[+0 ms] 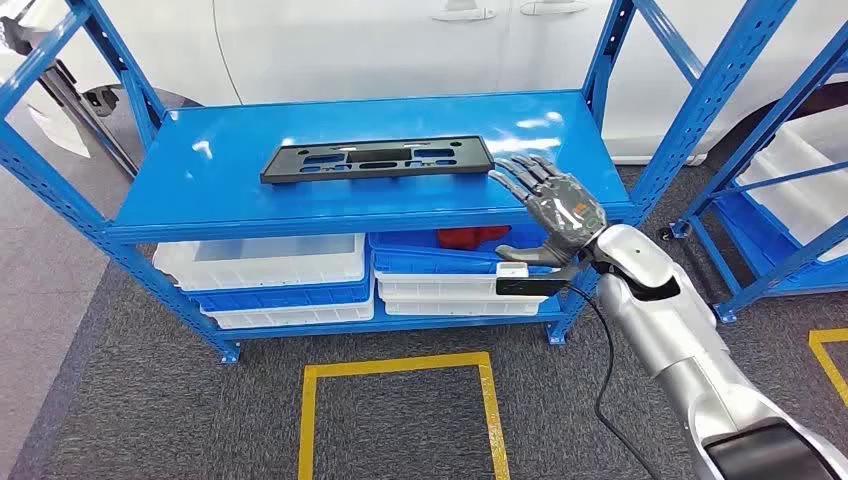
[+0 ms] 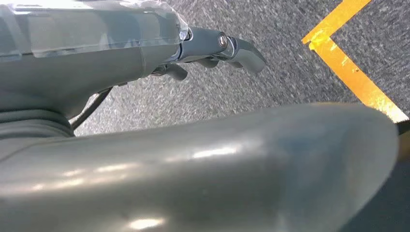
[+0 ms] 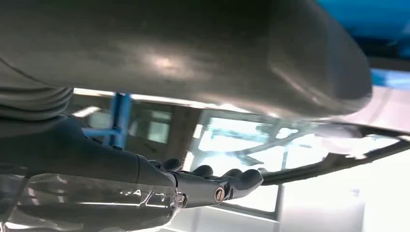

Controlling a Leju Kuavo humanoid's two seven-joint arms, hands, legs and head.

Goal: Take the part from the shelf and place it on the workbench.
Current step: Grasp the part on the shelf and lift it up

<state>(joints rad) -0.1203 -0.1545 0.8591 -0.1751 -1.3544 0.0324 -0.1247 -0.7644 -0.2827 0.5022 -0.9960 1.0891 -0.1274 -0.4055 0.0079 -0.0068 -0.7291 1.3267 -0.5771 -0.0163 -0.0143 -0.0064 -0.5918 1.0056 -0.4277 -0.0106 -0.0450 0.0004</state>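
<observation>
Fingers point(image 1: 522, 176) of our right hand point(image 1: 560, 210) were spread, holding nothing, tips just beside the black part point(image 1: 378, 159) lying flat on the blue shelf point(image 1: 200, 190); our left hand was open and empty.

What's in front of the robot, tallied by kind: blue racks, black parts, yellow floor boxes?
blue racks: 2
black part: 1
yellow floor boxes: 2
Total: 5
</observation>
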